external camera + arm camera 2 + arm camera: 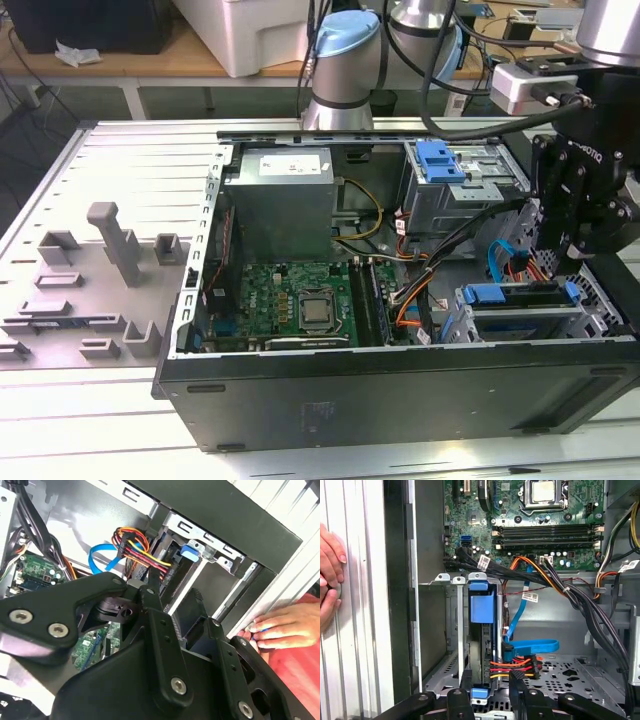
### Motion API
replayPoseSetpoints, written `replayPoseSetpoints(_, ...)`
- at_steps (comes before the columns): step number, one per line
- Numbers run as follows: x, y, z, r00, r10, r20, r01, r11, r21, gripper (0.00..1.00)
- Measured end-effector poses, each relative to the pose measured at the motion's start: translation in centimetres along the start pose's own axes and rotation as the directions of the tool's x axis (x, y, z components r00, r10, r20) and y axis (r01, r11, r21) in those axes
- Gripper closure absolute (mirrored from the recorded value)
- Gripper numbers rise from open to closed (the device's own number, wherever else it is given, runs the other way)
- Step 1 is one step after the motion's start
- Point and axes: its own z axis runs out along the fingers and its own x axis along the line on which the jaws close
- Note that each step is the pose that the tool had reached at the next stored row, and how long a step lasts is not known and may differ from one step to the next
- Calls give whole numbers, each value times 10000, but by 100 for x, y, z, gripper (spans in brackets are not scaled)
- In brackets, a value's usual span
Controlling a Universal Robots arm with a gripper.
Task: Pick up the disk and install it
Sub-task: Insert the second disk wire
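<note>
Disk (482, 645) is seen on edge in the drive cage (451, 630) at the front corner of the open computer case (400, 390), its blue carrier frame uppermost, so it seems already seated in its slot. A person's hands are held together beside the case, around some small object. In the exterior view the pincer (590, 225) is held just above the cage, arm pointing downward. Fingers (465, 680) are spread to either side of the disk's end; whether they grip it cannot be told
</note>
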Motion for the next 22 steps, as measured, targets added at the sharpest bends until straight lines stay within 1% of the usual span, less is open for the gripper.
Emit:
replayPoseSetpoints(1,-39,1,-6,10000,-2,-67,2,10000,-1,58)
replayPoseSetpoints(2,-76,1,-12,10000,11,-88,-11,10000,-6,58)
replayPoseSetpoints(3,-108,3,-11,9999,70,-129,-70,10000,-39,58)
replayPoseSetpoints(4,-120,3,-10,9998,114,-159,-115,9999,-83,58)
replayPoseSetpoints(6,-134,3,-10,9998,124,-178,-126,9998,-128,58)
replayPoseSetpoints(8,-147,3,-10,9998,109,-195,-113,9997,-209,58)
replayPoseSetpoints(9,-153,4,-10,9997,94,-206,-100,9995,-287,58)
replayPoseSetpoints(10,-154,4,-9,9997,69,-215,-77,9992,-401,58)
replayPoseSetpoints(11,-154,5,-8,9998,39,-217,-49,9989,-464,58)
replayPoseSetpoints(12,-154,6,-7,9998,8,-218,-19,9988,-491,58)
replayPoseSetpoints(13,-154,8,-6,9998,-39,-219,28,9987,-501,58)
replayPoseSetpoints(15,-155,15,-2,9995,-246,-210,235,9985,-487,58)
replayPoseSetpoints(16,-157,21,1,9984,-529,-203,520,9976,-446,58)
replayPoseSetpoints(17,-158,28,2,9976,-669,-195,660,9969,-425,58)
replayPoseSetpoints(18,-171,57,0,9971,-731,-196,722,9965,-415,58)
replayPoseSetpoints(19,-197,81,-1,9973,-705,-200,696,9967,-419,58)
replayPoseSetpoints(20,-209,85,2,9979,-610,-205,600,9972,-436,58)
replayPoseSetpoints(22,-212,90,9,9991,-375,-222,364,9982,-477,58)
